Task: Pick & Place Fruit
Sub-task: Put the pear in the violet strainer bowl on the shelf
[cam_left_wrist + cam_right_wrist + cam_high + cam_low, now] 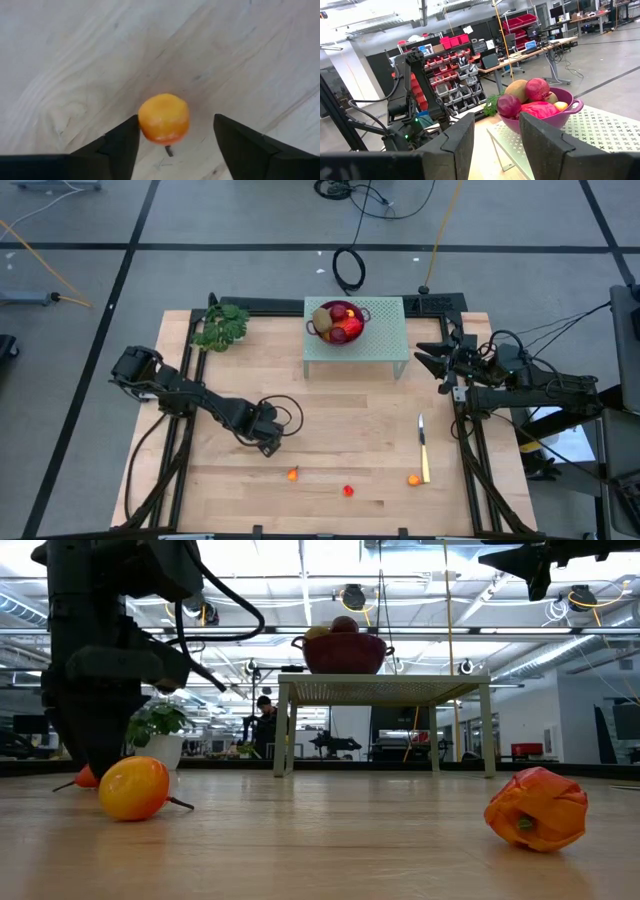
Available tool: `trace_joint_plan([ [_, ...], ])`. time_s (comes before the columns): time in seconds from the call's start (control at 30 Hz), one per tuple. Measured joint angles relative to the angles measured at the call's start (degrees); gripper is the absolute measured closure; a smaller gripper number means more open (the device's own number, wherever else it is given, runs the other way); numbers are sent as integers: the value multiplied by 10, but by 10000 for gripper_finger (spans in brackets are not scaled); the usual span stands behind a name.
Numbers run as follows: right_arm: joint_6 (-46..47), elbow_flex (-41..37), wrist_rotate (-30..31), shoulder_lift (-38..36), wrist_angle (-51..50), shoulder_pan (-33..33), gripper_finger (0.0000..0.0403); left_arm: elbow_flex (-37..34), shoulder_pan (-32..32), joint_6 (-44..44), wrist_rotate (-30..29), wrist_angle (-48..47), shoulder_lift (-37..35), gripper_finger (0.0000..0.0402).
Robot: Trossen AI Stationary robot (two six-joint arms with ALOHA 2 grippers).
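**Left fingers spread around small orange fruit near front edge**

Left dark fingers [117, 147] spread apart, one on each side of a small round orange fruit [164, 119]; one finger just at the fruit's side, the other clear of it. Not pinching. Fruit sits on the light wooden table [330, 420], near the front edge, left of centre. Left gripper [268, 442] hangs low over it.

Further along the front edge: a small red fruit [347, 491] near the middle, then another small orange fruit [413, 479] touching or just beside the slim yellow-handled knife [423, 448] toward the front right corner.

Right gripper [428, 355] held high by the right edge, fingers [452, 145] apart, holding nothing, facing the dark red colander bowl [340, 325]. Bowl stands on a pale green perforated metal stand [385, 340] at the middle of the back edge, with a brown kiwi-like oval [517, 90], dark red balls [509, 106] and other pieces piled in.

Leafy green sprig [222, 327] at back left corner.
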Motion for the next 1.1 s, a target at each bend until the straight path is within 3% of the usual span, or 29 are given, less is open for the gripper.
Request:
trace_joint_plan([
  [0.47,-1,0,0,0,0,0,252,0,1,-11,-12,1,-1,303],
  [0.77,-2,0,0,0,0,0,252,27,17,2,-25,41,-1,302],
  [1.1,-5,0,1,0,0,0,252,224,83,214,-139,-18,-1,307],
])
